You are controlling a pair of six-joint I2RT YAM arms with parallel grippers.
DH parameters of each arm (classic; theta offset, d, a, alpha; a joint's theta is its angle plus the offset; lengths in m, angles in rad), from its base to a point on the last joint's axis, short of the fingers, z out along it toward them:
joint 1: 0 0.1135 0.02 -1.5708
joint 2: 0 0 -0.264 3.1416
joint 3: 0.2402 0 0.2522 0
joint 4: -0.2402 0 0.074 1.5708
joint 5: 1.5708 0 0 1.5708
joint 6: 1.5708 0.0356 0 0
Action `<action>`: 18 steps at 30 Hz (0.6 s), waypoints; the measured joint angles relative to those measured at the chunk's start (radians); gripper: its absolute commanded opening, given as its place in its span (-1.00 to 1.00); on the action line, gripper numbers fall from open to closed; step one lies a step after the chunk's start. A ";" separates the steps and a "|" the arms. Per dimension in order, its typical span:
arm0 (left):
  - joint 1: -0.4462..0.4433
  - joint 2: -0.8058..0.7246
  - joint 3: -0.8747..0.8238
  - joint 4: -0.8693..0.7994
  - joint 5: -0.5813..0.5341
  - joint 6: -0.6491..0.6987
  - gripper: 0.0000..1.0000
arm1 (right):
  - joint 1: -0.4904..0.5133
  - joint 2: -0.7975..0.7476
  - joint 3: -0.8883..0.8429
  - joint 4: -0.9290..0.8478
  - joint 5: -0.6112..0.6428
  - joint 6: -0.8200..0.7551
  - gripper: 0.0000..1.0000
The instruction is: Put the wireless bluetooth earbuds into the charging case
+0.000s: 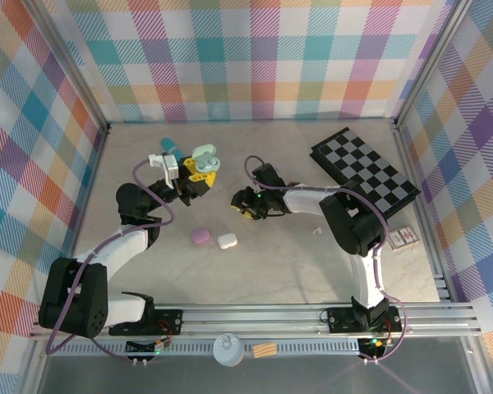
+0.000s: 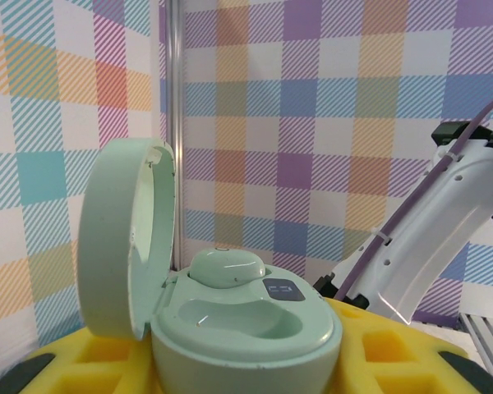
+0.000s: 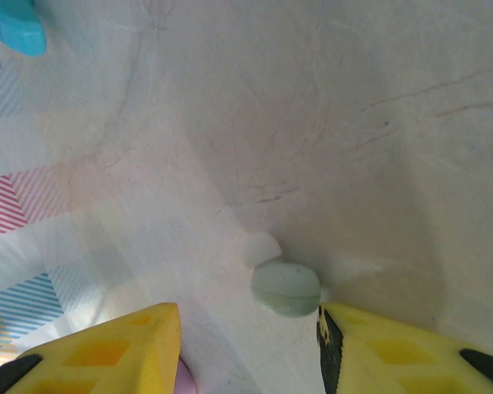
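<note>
My left gripper (image 1: 193,176) is shut on a pale green charging case (image 2: 246,328), holding it above the table with its lid (image 2: 119,238) swung open to the left. One pale green earbud (image 2: 226,267) sits in the far slot, and the near slot (image 2: 238,316) is bare. The yellow fingers (image 2: 394,357) press on both sides of the case. My right gripper (image 3: 248,316) is open and low over the table. Another pale green earbud (image 3: 286,287) lies between its fingers, close against the right finger (image 3: 394,353), with its white tip (image 3: 261,246) pointing away.
A purple case (image 1: 200,235) and a white case (image 1: 227,240) lie in the middle of the table. A small white bud (image 1: 316,231) lies to the right. A chessboard (image 1: 366,168), a card deck (image 1: 403,237) and a teal object (image 1: 169,146) lie further off.
</note>
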 measured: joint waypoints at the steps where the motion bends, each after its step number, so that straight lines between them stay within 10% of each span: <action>1: 0.000 0.000 0.000 0.000 0.000 0.000 -0.25 | -0.001 0.003 0.003 -0.003 0.002 -0.001 -0.05; 18: 0.006 -0.020 -0.005 0.000 0.000 0.000 -0.25 | -0.039 0.060 0.103 -0.035 -0.033 -0.073 -0.04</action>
